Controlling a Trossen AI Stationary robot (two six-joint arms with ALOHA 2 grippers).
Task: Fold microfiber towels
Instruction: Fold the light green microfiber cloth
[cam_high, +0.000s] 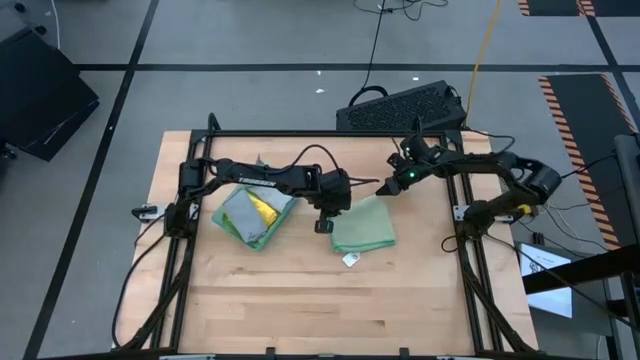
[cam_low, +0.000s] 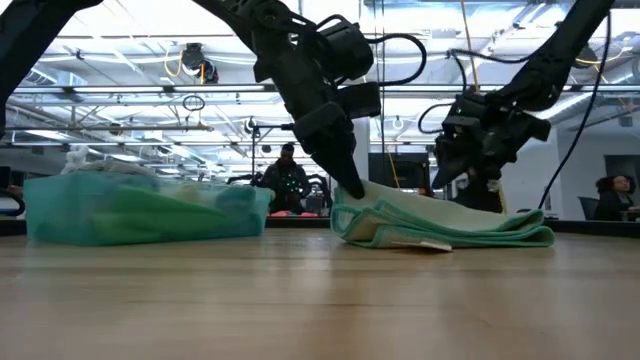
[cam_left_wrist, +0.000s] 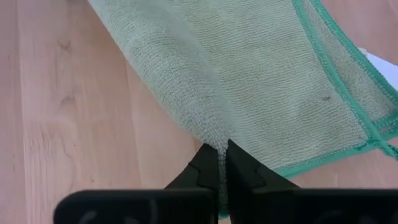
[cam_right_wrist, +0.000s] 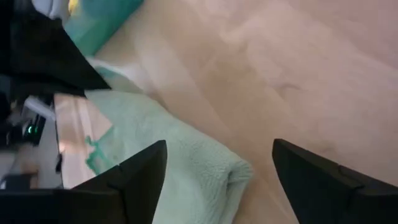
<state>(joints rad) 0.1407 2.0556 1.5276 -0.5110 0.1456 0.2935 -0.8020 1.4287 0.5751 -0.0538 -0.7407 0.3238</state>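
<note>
A pale sage green microfiber towel (cam_high: 364, 229) with teal edging lies folded near the table's middle, several layers showing in the low view (cam_low: 450, 226). My left gripper (cam_high: 332, 216) is shut on its left side (cam_left_wrist: 222, 149). My right gripper (cam_high: 386, 187) hangs open just above the towel's far right part (cam_low: 466, 165), and the towel's folded corner (cam_right_wrist: 211, 177) shows beyond its spread fingers. A teal-green bin of other towels (cam_high: 252, 215), grey and yellow, rests on the table to the left (cam_low: 140, 210). My left gripper pinches a pucker of the green towel's top layer (cam_left_wrist: 219, 138) at the towel's left side, between its two fingers. The fingers slant down from the table's left (cam_low: 345, 175). The cloth rises in a ridge to the fingertips; the rest lies on the table.
A small white tag (cam_high: 350, 259) lies at the towel's near edge. A black keyboard-like box (cam_high: 404, 108) sits beyond the far edge. Black frame rails (cam_high: 300, 134) run along the table's sides. Bare wood (cam_high: 320, 300) fills the near half.
</note>
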